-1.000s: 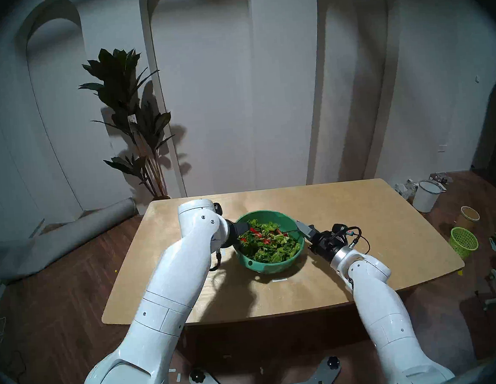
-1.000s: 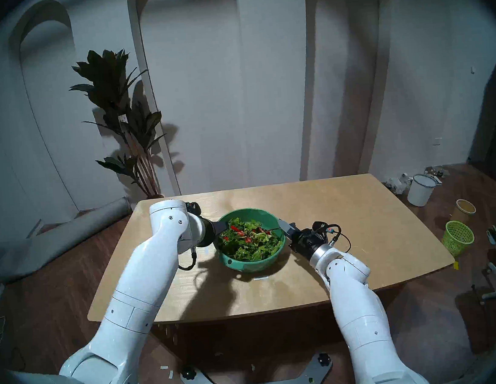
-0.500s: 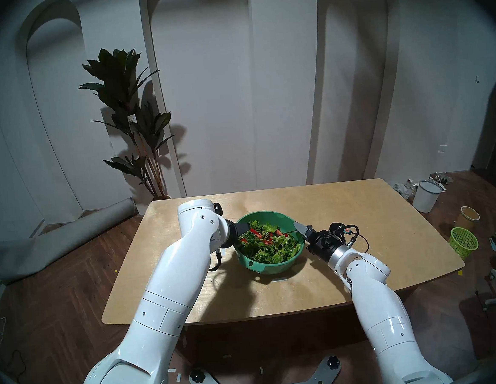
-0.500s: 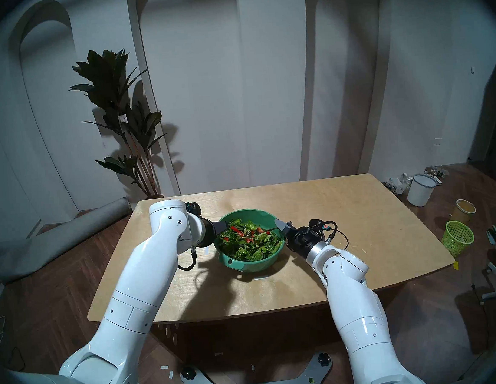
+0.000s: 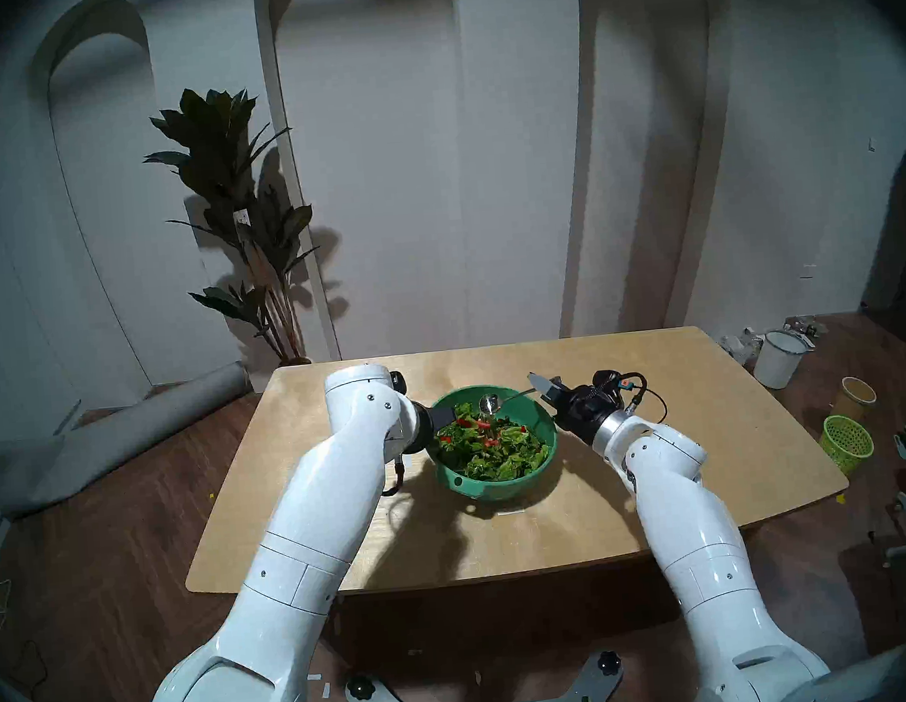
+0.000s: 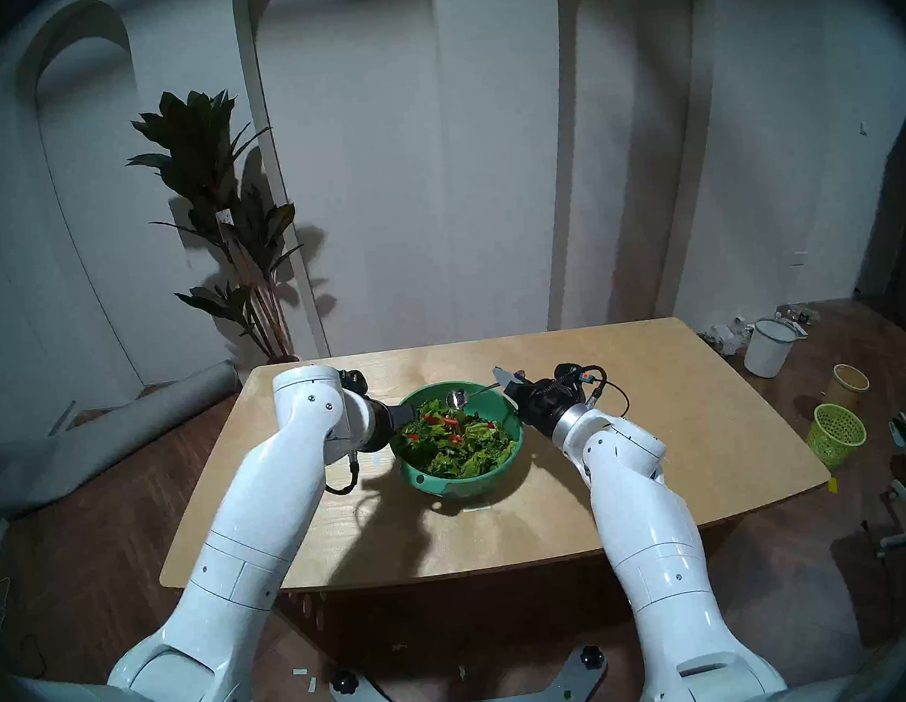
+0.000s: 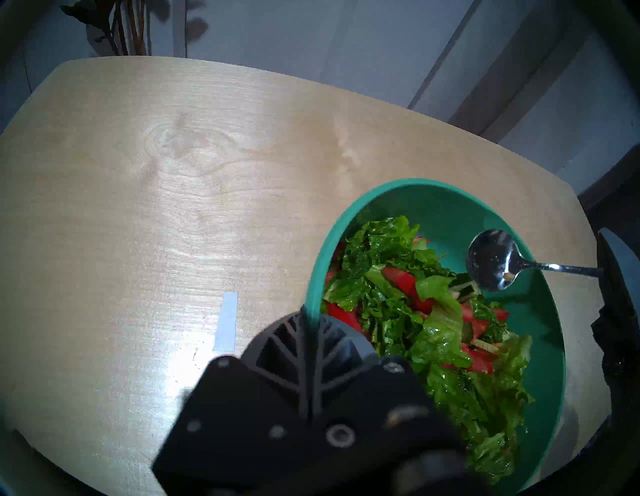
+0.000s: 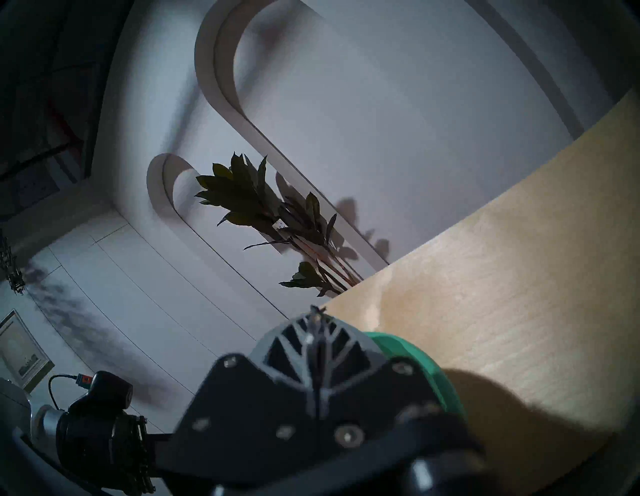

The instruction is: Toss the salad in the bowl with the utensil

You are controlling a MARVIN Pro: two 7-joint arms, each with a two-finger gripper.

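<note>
Your right gripper [image 5: 539, 382] is clamped on the spoon [image 5: 490, 404] handle, which runs level toward the left gripper [image 7: 313, 324], clamped on the bowl [image 5: 505, 487] rim. Spoon head hangs clear above the salad [image 5: 493, 447]: dip downward.

No text, label, brand, number or sign can be read in any view. A small white tag [image 5: 242, 217] hangs among the leaves of the potted plant [image 5: 233, 197], and its marks are too small to make out. A framed picture [image 8: 20, 350] on the wall, seen in the right wrist view, is too dim and blurred to show any writing.
</note>
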